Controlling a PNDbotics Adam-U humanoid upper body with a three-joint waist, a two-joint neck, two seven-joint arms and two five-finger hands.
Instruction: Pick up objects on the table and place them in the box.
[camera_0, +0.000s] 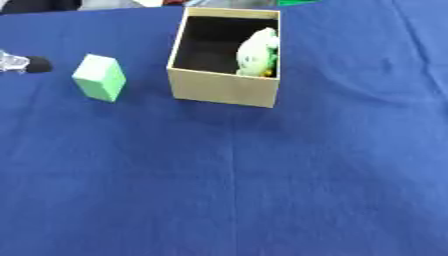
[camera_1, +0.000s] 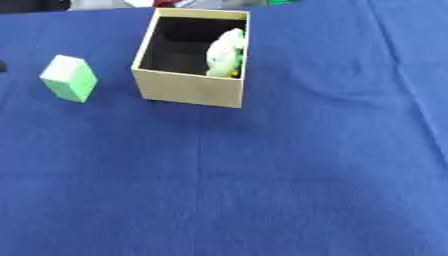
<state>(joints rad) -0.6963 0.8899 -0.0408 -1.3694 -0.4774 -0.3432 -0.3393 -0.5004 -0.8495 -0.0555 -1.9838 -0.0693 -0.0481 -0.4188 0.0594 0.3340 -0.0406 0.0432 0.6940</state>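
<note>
Covering everything is a blue cloth (camera_0: 262, 190); the tan box (camera_0: 223, 89) holds a pale green toy (camera_0: 258, 52) against its right wall, a green block (camera_0: 99, 77) beside it (left hand (camera_0: 22, 64) barely showing, fingers unreadable).

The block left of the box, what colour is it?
Light green block, standing on the blue cloth; clearest in the left eye view.

Left hand (camera_0: 22, 64) — only tip showing, left edge, fingers unreadable.
</note>
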